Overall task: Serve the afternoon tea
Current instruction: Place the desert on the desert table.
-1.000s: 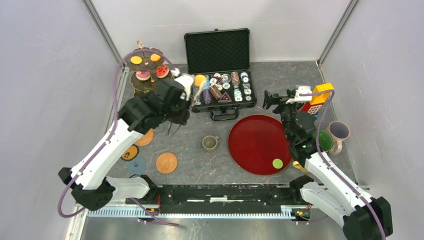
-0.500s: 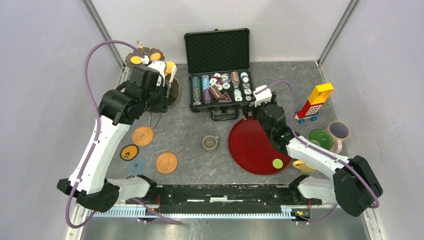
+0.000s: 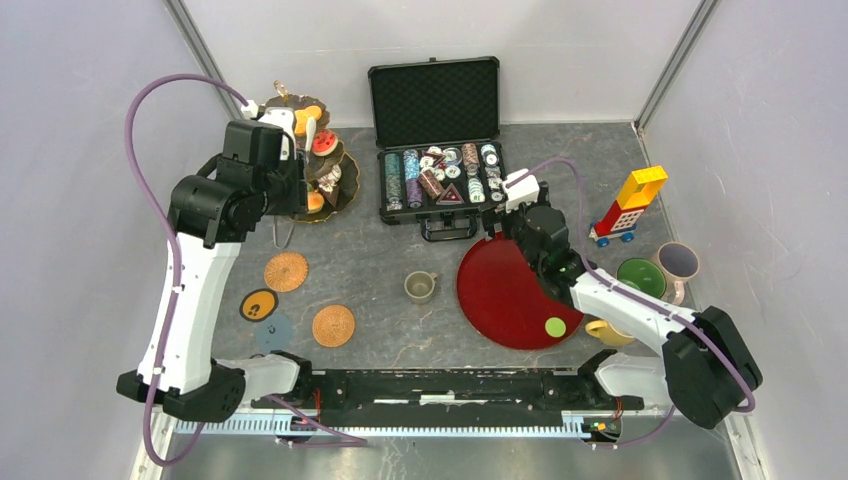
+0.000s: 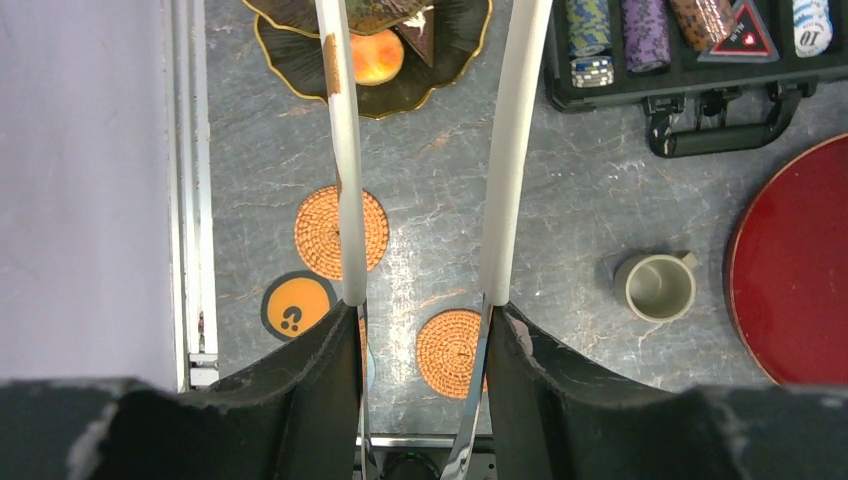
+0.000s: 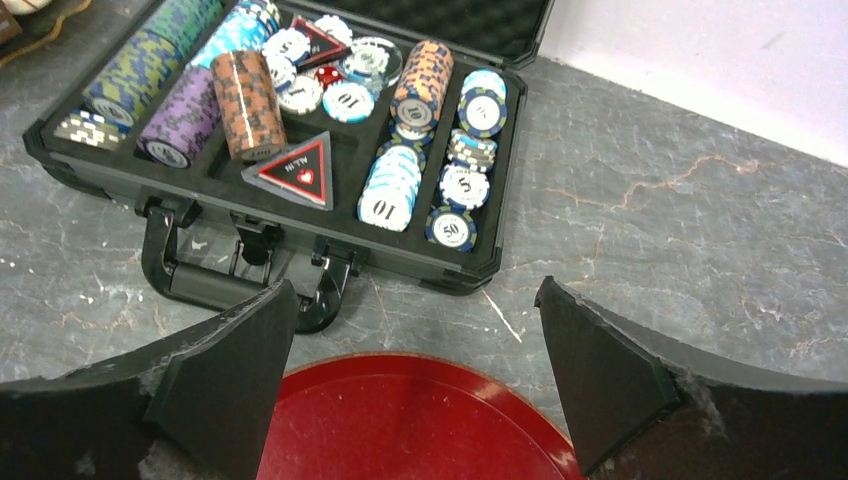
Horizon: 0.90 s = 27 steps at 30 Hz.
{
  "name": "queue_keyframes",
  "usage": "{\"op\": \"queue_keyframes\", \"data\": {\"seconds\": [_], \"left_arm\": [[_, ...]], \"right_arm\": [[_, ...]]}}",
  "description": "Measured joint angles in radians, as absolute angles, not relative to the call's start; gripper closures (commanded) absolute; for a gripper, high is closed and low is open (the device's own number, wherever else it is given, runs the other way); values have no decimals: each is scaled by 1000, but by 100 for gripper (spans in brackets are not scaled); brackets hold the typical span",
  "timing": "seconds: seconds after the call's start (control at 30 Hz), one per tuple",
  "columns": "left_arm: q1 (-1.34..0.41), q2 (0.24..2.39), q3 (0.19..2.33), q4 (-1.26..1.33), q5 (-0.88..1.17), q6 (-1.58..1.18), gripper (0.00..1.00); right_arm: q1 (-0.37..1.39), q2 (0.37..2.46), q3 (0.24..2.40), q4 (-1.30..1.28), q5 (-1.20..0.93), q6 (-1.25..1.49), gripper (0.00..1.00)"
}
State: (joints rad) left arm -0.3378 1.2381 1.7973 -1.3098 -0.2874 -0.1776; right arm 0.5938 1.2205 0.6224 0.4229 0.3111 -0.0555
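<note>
The dark three-tier stand (image 3: 343,178) stands at the back left with orange rounds (image 3: 305,113), a red donut (image 3: 324,142) and a cake slice (image 3: 330,182) on its tiers. My left gripper (image 3: 283,165) is shut on white-armed tongs (image 4: 345,150) whose tips reach over the stand (image 4: 300,60). An orange sweet (image 4: 378,58) lies on the bottom tier. The tong tips are out of the wrist view. My right gripper (image 3: 512,215) is open and empty over the far rim of the red plate (image 5: 400,420). A green round (image 3: 555,326) lies on that plate (image 3: 500,290).
A small grey mug (image 3: 420,287) stands mid-table. Green (image 3: 640,278), lilac (image 3: 680,262) and yellow (image 3: 608,332) mugs stand at the right. The open poker chip case (image 3: 445,185) is at the back. The block tower (image 3: 630,205) is right. Coasters (image 3: 286,271) lie left.
My left arm has swung left and back, carrying the tongs from the poker case to the stand. My right arm moved left to the plate's far rim, then slowed.
</note>
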Motion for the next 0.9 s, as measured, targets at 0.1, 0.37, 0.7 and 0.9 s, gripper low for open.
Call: {"op": "queue_keyframes", "data": {"seconds": [0.1,0.37,0.7,0.9], "left_arm": [[-310,1250,1824,-1317,-287,-170,72],[-262,1275,1892,-1319,-288,-170,71],[-196,1381,1903,-1305,-286,-151,71],[-109,1462,1913,-1275,-274,-144,71]], "right_arm": [[594,1235,624,407,308,-58,2],[594,1239,624,391,288,-58,2],[594,1236,624,379,293,-73,2],[594,1235,624,379,293,-76,2]]}}
